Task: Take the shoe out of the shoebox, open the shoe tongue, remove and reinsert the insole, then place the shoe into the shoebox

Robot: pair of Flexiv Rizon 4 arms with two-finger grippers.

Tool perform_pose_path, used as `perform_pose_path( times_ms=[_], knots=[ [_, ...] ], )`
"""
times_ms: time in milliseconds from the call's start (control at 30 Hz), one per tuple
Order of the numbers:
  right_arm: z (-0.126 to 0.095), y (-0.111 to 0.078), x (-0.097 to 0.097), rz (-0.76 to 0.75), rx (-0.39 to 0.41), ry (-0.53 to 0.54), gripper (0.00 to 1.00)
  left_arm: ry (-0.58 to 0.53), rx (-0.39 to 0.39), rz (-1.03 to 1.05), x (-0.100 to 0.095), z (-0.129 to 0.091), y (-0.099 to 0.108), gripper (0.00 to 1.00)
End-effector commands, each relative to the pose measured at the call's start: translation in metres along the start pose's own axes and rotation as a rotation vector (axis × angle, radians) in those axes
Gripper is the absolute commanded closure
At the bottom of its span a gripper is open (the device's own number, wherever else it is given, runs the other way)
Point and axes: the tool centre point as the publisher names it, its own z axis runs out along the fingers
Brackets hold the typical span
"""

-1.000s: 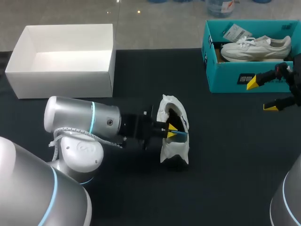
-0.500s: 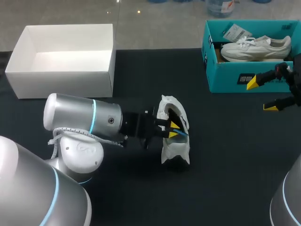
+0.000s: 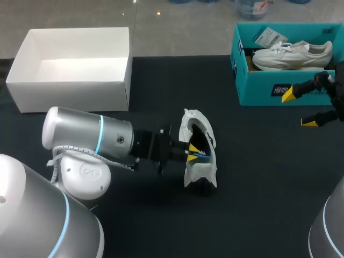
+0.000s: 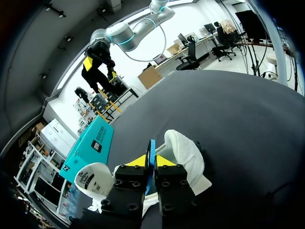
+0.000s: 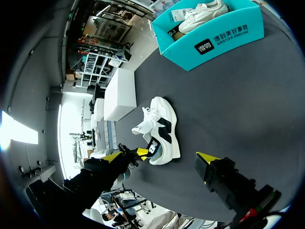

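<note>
White, black-marked shoe [image 3: 199, 168] w/ blue insole [image 4: 151, 157] nipped in left pincer [image 3: 192, 152]; right pincer [image 3: 299, 109] spread, empty.

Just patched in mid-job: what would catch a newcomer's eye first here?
The left gripper pinches a blue insole at the mouth of the white shoe lying mid-table. At the far right, a teal shoebox holds a second shoe, with the right gripper open just in front of it. A white box sits at the far left.
</note>
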Motion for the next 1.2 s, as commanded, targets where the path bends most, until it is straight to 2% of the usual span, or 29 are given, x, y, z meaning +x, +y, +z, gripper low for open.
perform_pose_path(
  times_ms=[33, 133, 300, 500, 533, 600, 667, 1200],
  knots=[
    [0.000, -0.001, 0.000, 0.001, -0.001, -0.004, 0.00, 0.007, -0.008, -0.002, -0.001, 0.002, -0.002, 0.62],
    [0.000, -0.001, 0.000, 0.001, -0.001, -0.004, 0.00, 0.009, -0.008, -0.006, -0.001, 0.003, -0.002, 0.59],
    [0.000, -0.001, 0.000, 0.001, -0.001, -0.004, 0.00, 0.017, -0.007, 0.000, 0.000, 0.002, -0.005, 0.74],
    [0.000, -0.001, 0.000, 0.001, -0.001, -0.004, 0.00, 0.020, -0.014, 0.012, 0.001, -0.003, -0.005, 0.76],
    [0.000, -0.001, 0.000, 0.001, -0.001, -0.004, 0.00, 0.022, -0.015, 0.011, 0.002, -0.003, -0.005, 0.79],
    [0.000, -0.001, 0.000, 0.001, -0.001, -0.004, 0.00, 0.027, -0.018, 0.009, 0.004, -0.003, -0.004, 0.94],
    [0.000, -0.001, 0.000, 0.001, -0.001, -0.004, 0.00, 0.033, -0.017, 0.003, 0.006, -0.001, -0.002, 1.00],
    [0.000, -0.001, 0.000, 0.001, -0.001, -0.004, 0.00, 0.058, -0.027, -0.038, 0.011, 0.020, 0.002, 1.00]
  ],
)
